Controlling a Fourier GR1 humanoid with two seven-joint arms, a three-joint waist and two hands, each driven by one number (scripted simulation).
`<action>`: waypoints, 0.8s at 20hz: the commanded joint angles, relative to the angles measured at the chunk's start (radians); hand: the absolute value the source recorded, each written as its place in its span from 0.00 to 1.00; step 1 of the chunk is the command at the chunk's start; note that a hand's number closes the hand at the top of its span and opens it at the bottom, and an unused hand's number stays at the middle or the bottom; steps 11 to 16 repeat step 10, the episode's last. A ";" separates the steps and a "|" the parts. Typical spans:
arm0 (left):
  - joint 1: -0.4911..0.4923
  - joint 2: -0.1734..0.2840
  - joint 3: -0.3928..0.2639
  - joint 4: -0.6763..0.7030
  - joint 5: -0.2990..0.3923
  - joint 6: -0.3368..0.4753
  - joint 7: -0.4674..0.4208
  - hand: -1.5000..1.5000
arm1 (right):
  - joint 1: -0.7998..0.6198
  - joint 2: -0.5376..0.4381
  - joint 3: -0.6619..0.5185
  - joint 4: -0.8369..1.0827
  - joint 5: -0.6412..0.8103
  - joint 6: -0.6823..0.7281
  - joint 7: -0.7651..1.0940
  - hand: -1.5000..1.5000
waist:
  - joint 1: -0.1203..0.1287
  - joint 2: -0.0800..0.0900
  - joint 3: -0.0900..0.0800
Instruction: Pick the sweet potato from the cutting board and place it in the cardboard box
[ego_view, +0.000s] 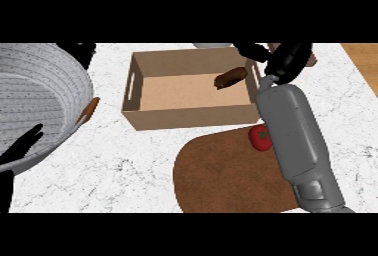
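Right forearm (299, 145) over cutting board (221, 175), right hand (284, 60) open past box's (188, 116) rim — sweet potato (230, 78) inside, left hand (22, 145) open.

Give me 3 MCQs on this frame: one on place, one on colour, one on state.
1. Where is the sweet potato?
A. On the cutting board
B. Inside the cardboard box
C. In the grey bowl

2. What colour is the item on the cutting board?
A. Red
B. Yellow
C. Blue

3. Where is the right hand?
A. Flat on the cutting board
B. At the far right corner of the cardboard box
C. Inside the grey bowl

Key: 1 B, it lies on the box floor near the right wall. 2 A, a red tomato sits beside the forearm. 3 B, the hand shows at that corner.
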 joint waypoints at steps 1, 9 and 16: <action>-0.056 0.001 0.017 0.111 0.006 -0.008 0.111 0.50 | 0.168 -0.005 0.035 -0.177 -0.008 0.051 0.007 0.00 | -0.046 0.010 -0.016; -0.002 0.031 0.054 0.055 0.033 -0.025 0.127 0.50 | 0.461 -0.053 0.132 -0.544 -0.050 0.282 0.052 0.00 | -0.067 0.007 -0.016; 0.017 0.016 0.052 0.064 0.033 -0.016 0.110 0.50 | 0.491 -0.065 0.137 -0.596 -0.048 0.312 0.075 0.00 | -0.058 0.008 -0.017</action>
